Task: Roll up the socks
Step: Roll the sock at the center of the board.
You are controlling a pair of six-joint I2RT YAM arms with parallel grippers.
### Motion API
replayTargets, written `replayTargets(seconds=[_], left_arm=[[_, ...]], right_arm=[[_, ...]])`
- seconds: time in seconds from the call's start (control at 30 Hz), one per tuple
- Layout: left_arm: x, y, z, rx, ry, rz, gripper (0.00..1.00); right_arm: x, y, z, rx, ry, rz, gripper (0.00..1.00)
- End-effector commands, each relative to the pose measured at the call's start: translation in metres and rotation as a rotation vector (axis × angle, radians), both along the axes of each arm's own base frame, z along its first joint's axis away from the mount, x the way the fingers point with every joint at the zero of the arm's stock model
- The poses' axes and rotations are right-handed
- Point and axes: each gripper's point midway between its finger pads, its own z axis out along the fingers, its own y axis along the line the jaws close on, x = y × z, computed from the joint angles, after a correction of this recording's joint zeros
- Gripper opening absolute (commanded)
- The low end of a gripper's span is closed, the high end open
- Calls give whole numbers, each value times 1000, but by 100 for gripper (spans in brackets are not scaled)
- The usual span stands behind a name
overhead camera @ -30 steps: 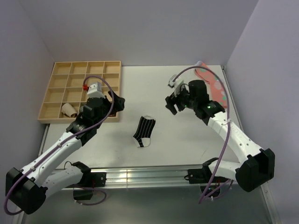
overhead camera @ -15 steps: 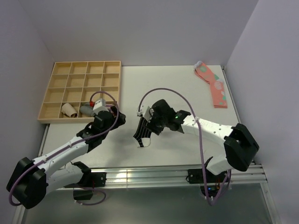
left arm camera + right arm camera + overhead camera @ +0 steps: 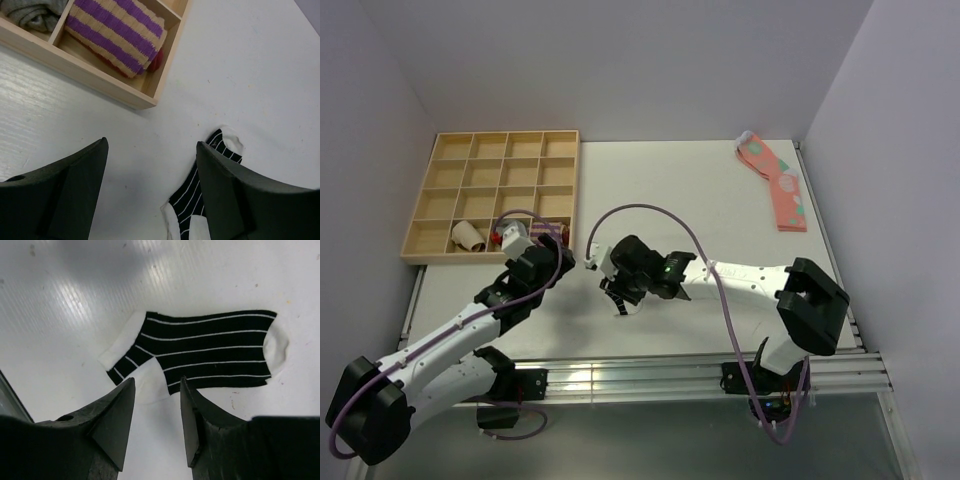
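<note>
The black socks with thin white stripes and white trim lie flat on the white table. In the top view only a small part shows under my right arm. My right gripper is open and empty, low over the white heel patch at the cuff end, and it also shows in the top view. My left gripper is open and empty. It hovers just left of the socks, whose white toe shows past its right finger, and it also shows in the top view.
A wooden compartment tray stands at the back left, its corner close to my left gripper. It holds a purple-striped sock bundle, a grey roll and a tan roll. Pink socks lie at the back right.
My right arm has swung from the back right across to the socks and lowered over them. My left gripper has moved nearer and toward the socks.
</note>
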Motion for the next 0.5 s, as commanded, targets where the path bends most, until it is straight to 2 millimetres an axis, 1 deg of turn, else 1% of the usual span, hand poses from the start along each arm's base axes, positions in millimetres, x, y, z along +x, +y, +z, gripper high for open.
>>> replayTargets(seconds=[0.0, 0.07, 0.1, 0.17, 0.2, 0.23, 0.3, 0.47], left_arm=[[6, 2, 11, -11, -22, 41, 77], [7, 2, 12, -10, -22, 45, 77], [7, 3, 13, -10, -23, 48, 77], [7, 5, 17, -17, -37, 55, 77], [6, 6, 20, -15, -44, 59, 77], [5, 8, 22, -16, -49, 63, 77], [5, 11, 24, -11, -56, 70, 77], [5, 14, 31, -6, -71, 70, 78]], right_arm=[[5, 22, 12, 41, -41, -46, 48], [0, 27, 6, 29, -46, -41, 47], [-7, 33, 1, 22, -35, -26, 47], [-7, 39, -1, 17, -32, -32, 45], [-9, 41, -6, 5, -30, -26, 45], [-8, 44, -5, 5, -31, -29, 45], [-9, 44, -12, -14, -16, -37, 44], [-14, 47, -19, -29, 1, -45, 42]])
